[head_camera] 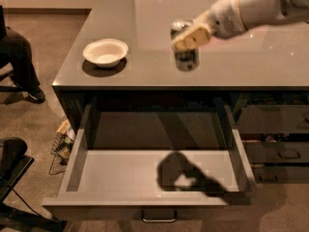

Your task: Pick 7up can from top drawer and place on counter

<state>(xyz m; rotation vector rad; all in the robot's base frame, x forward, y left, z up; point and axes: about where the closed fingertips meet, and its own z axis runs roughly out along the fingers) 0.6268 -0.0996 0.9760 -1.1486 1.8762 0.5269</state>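
The 7up can (185,57), with a silvery top and dark side, is held upright over the front part of the counter (251,57). My gripper (189,35) is shut on its upper part, the pale arm reaching in from the upper right. The can's base is clear of the counter. The top drawer (120,173) stands pulled wide open below the counter edge, its pale floor bare except for the arm's shadow. Its small metal handle (159,217) shows at the front.
A white bowl (105,52) sits on the counter's left part. Narrower dark drawers (277,124) with handles lie to the right of the open drawer. A dark chair (12,178) and clutter stand on the floor at left.
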